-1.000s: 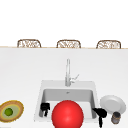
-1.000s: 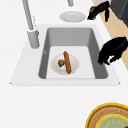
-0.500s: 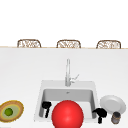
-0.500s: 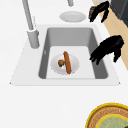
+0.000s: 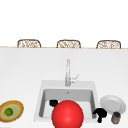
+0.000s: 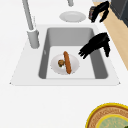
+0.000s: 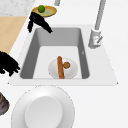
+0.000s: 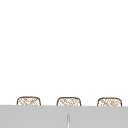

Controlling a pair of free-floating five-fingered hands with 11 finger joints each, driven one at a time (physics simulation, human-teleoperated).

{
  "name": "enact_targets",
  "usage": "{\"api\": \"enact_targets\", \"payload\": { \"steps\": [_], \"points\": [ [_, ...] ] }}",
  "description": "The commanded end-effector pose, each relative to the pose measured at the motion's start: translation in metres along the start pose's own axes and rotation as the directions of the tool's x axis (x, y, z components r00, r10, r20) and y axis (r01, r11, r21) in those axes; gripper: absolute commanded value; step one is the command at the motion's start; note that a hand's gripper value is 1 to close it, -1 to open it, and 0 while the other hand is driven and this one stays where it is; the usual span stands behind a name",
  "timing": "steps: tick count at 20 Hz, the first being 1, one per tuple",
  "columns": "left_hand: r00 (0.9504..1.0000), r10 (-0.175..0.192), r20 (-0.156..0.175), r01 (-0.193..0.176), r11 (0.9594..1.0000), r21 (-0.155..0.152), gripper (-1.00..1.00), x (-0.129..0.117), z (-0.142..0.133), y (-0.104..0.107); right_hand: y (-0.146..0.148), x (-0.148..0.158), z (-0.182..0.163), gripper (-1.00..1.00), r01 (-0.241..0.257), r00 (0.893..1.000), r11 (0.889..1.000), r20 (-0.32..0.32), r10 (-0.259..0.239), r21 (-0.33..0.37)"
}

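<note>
A small white plate [image 6: 75, 66] lies on the floor of the sink [image 6: 65, 82] with a brown sausage [image 6: 67, 62] and a small brown lump [image 6: 61, 63] on it. My left hand [image 6: 96, 46] hovers over the sink's front side, fingers straight and slanting down toward that plate, holding nothing. In the front view the left hand [image 5: 53, 102] sits low in the basin's left part. My right hand [image 5: 100, 113] hangs over the counter at the sink's right front corner, fingers relaxed, a little apart from a small dark jar [image 5: 116, 117].
A white plate [image 5: 113, 103] rests on the counter right of the sink. A woven bowl [image 5: 10, 111] with a green fruit stands at the left. The faucet [image 5: 67, 72] rises behind the basin. A red round shape [image 5: 67, 115] covers the sink's front.
My left hand has moved from over the sink's front rim inward and down toward the plate with the sausage. The right hand has stayed where it was.
</note>
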Motion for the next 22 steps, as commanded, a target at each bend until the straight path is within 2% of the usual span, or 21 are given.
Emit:
{"api": "enact_targets", "payload": {
  "steps": [1, 3, 5, 7, 9, 11, 13, 15, 19, 22],
  "points": [
    [1.0, 0.007, -0.003, -0.007, 1.0, -0.004, -1.0, -0.021, -0.027, 0.003, 0.0, 0.0, 0.0, 0.0, 0.0, 1.0, 1.0, 0.0, 0.0, 0.0],
    [1.0, 0.002, 0.001, -0.002, 1.0, 0.0, -1.0, -0.039, -0.038, 0.004, 0.0, 0.0, 0.0, 0.0, 0.0, 1.0, 1.0, 0.0, 0.0, 0.0],
    [0.9995, -0.024, 0.019, 0.024, 0.9993, 0.028, -1.0, -0.057, -0.042, -0.002, 0.0, 0.0, 0.0, 0.0, 0.001, 1.0, 1.0, 0.0, -0.001, -0.001],
    [0.9993, -0.02, 0.03, 0.019, 0.9989, 0.042, -1.0, -0.076, -0.044, -0.002, 0.0, 0.0, 0.0, 0.0, 0.001, 1.0, 1.0, -0.001, -0.001, -0.001],
    [0.9997, -0.003, 0.022, 0.002, 0.9992, 0.039, -1.0, -0.094, -0.051, -0.002, 0.0, 0.0, 0.0, 0.0, 0.002, 1.0, 1.0, -0.001, -0.002, -0.001],
    [0.9998, 0.017, -0.007, -0.016, 0.9976, 0.068, -1.0, -0.109, -0.06, -0.013, 0.0, 0.0, 0.0, 0.0, 0.002, 1.0, 1.0, -0.001, -0.002, -0.001],
    [0.9987, 0.045, -0.025, -0.043, 0.996, 0.078, -1.0, -0.119, -0.064, -0.02, 0.0, 0.0, 0.0, 0.0, 0.002, 1.0, 1.0, -0.001, -0.002, -0.001],
    [0.9981, 0.056, -0.023, -0.054, 0.995, 0.084, -1.0, -0.132, -0.069, -0.024, 0.0, 0.0, 0.0, 0.0, 0.002, 1.0, 1.0, -0.001, -0.002, -0.001],
    [0.9981, 0.06, 0.008, -0.061, 0.994, 0.091, -1.0, -0.152, -0.084, -0.031, 0.0, 0.0, 0.0, 0.0, 0.002, 1.0, 1.0, -0.001, -0.002, -0.002],
    [0.9968, 0.08, 0.01, -0.08, 0.9927, 0.09, -1.0, -0.168, -0.095, -0.037, 0.0, 0.0, 0.0, 0.0, 0.002, 1.0, 1.0, -0.001, -0.002, -0.002]
  ]
}}
